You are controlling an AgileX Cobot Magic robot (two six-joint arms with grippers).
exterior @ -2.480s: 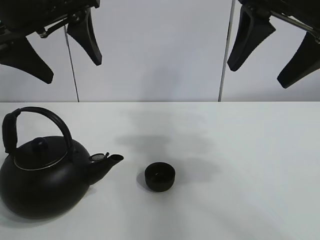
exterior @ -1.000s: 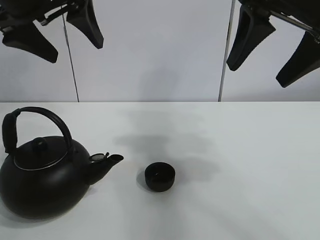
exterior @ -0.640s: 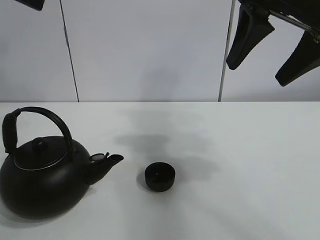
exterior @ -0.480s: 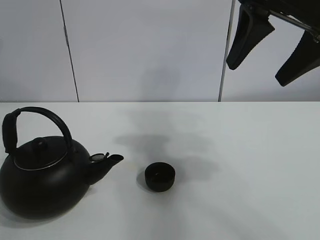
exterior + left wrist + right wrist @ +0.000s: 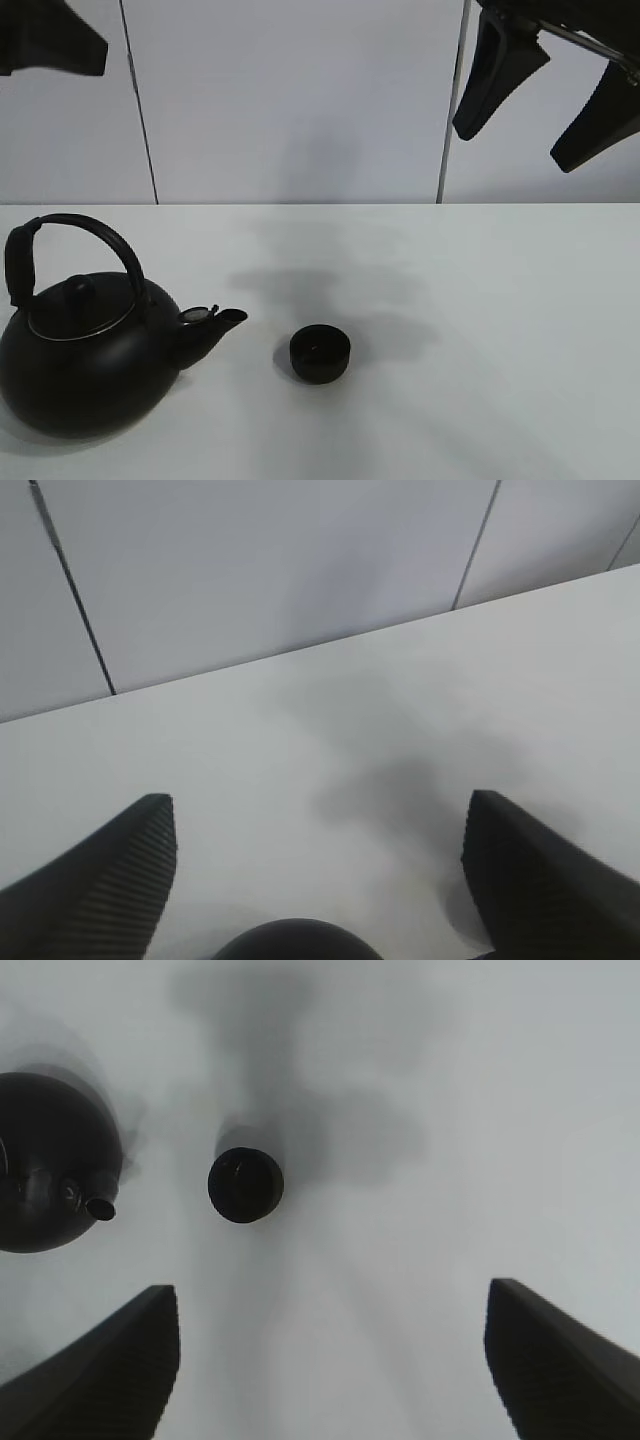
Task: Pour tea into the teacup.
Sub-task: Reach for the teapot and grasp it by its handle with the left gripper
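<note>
The teacup (image 5: 320,356), small, low and black, stands on the white table (image 5: 480,300) near the front middle. It also shows in the right wrist view (image 5: 245,1186). The large black kettle (image 5: 88,362) with arched handle stands upright to its left, spout towards the cup and apart from it; it also shows in the right wrist view (image 5: 48,1163). My right gripper (image 5: 545,95) hangs open and empty high above the table's right, wide apart in its wrist view (image 5: 335,1360). One finger of my left gripper (image 5: 58,42) shows high at the left; the gripper (image 5: 315,875) is open and empty.
A pale panelled wall (image 5: 300,100) with vertical seams stands behind the table's back edge. Arm shadows fall on the table behind the teacup. A dark rounded shape (image 5: 290,942) sits at the edge of the left wrist view; I cannot tell what it is.
The left gripper rose out of the exterior view, then one finger came back in at the top left corner. The right gripper, the kettle and the teacup have stayed put.
</note>
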